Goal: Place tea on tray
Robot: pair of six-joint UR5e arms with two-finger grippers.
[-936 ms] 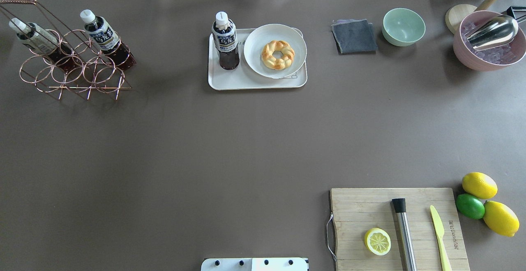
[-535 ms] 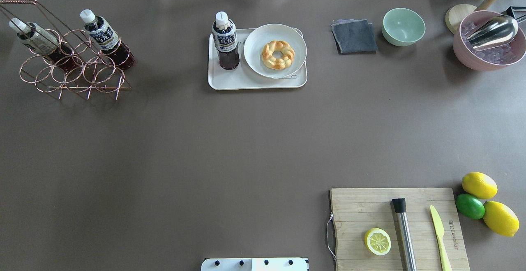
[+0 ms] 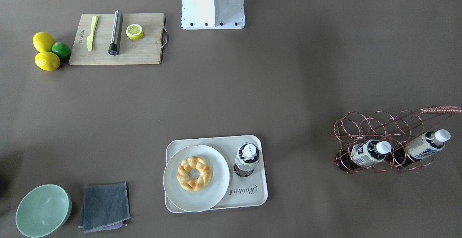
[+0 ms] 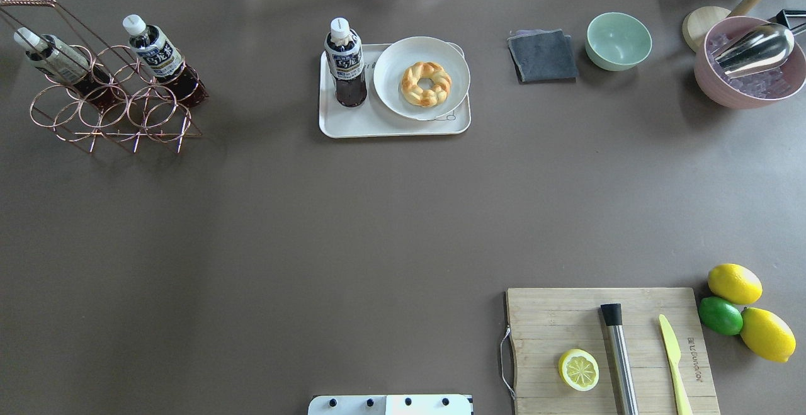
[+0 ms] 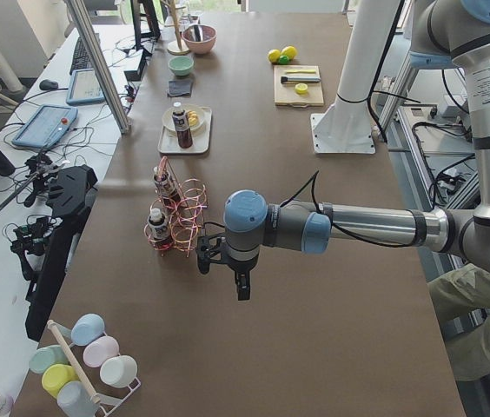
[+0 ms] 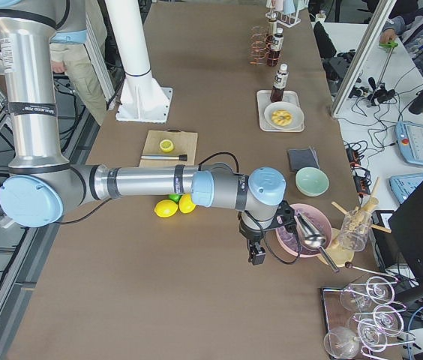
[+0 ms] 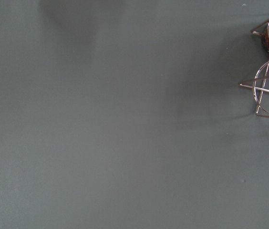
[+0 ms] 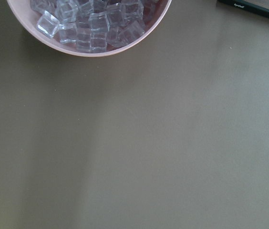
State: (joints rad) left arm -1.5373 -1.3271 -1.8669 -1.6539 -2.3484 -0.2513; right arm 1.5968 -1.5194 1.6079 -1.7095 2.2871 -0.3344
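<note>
One tea bottle (image 4: 345, 62) stands upright on the left part of the cream tray (image 4: 352, 126), beside the plate; it also shows in the front-facing view (image 3: 246, 160) on the tray (image 3: 249, 196). Two like bottles (image 4: 160, 56) (image 4: 53, 59) lean in a copper wire rack (image 4: 113, 113). My left gripper (image 5: 241, 291) hangs over bare table near the rack, and I cannot tell if it is open or shut. My right gripper (image 6: 256, 255) hangs beside the pink bowl, and I cannot tell its state either. Neither touches a bottle.
A white plate (image 4: 403, 97) with a braided doughnut (image 4: 426, 84) sits on the tray. A grey cloth (image 4: 543, 56), green bowl (image 4: 619, 40) and pink ice bowl (image 4: 749, 97) stand far right. A cutting board (image 4: 554, 320) with lemon half, muddler and knife lies near right, lemons and a lime beside it.
</note>
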